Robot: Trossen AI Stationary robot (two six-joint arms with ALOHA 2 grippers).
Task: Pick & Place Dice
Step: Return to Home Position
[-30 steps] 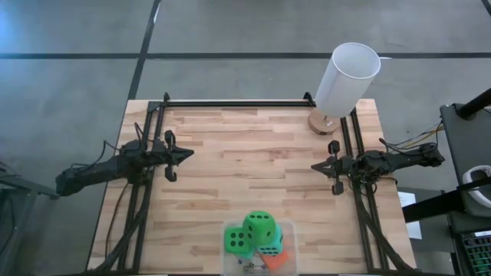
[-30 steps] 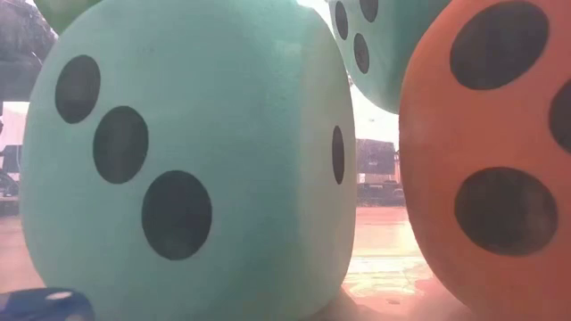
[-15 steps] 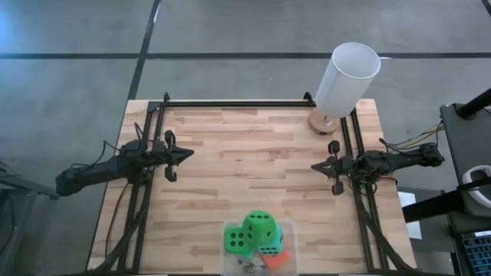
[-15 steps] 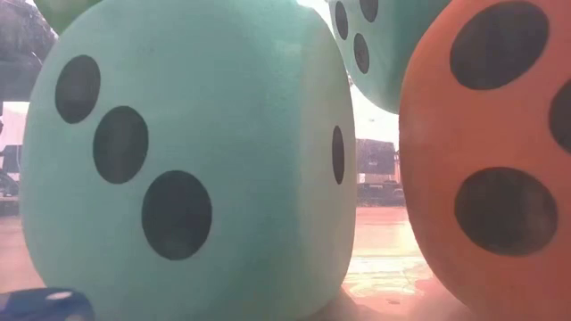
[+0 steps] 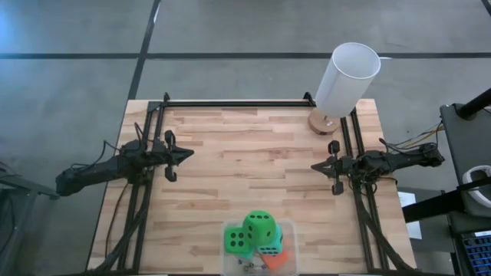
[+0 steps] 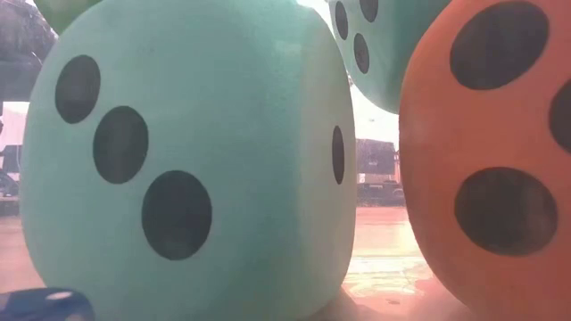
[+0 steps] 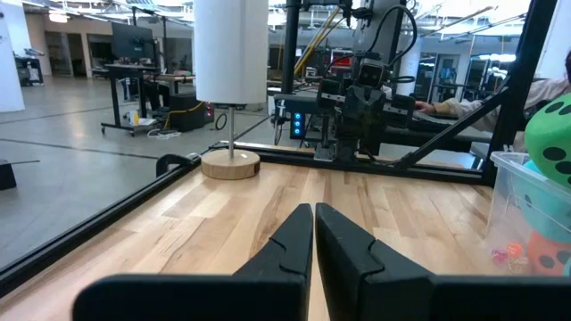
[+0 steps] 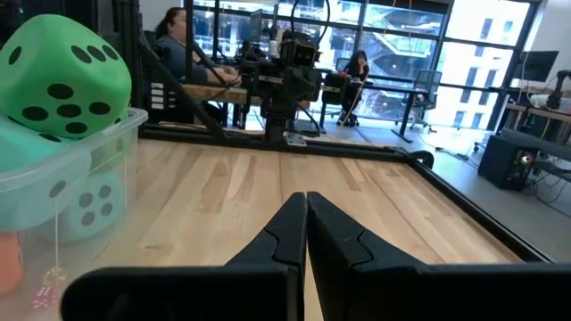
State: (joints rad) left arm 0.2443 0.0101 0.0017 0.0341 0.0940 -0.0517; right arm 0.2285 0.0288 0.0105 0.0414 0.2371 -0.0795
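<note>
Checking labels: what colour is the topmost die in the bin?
Topmost die: bright green, high view.

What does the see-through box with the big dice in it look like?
The box is clear plastic with a thick rim and no lid. It stands upright on the wooden table, at the middle of the lower edge in the high view. It holds a teal die and an orange die low down, with green dice heaped above the rim. Neither the left gripper nor the right gripper touches it.

Overhead looks straight down; low camera seemingly hugs the dice (image 6: 178, 160).
</note>
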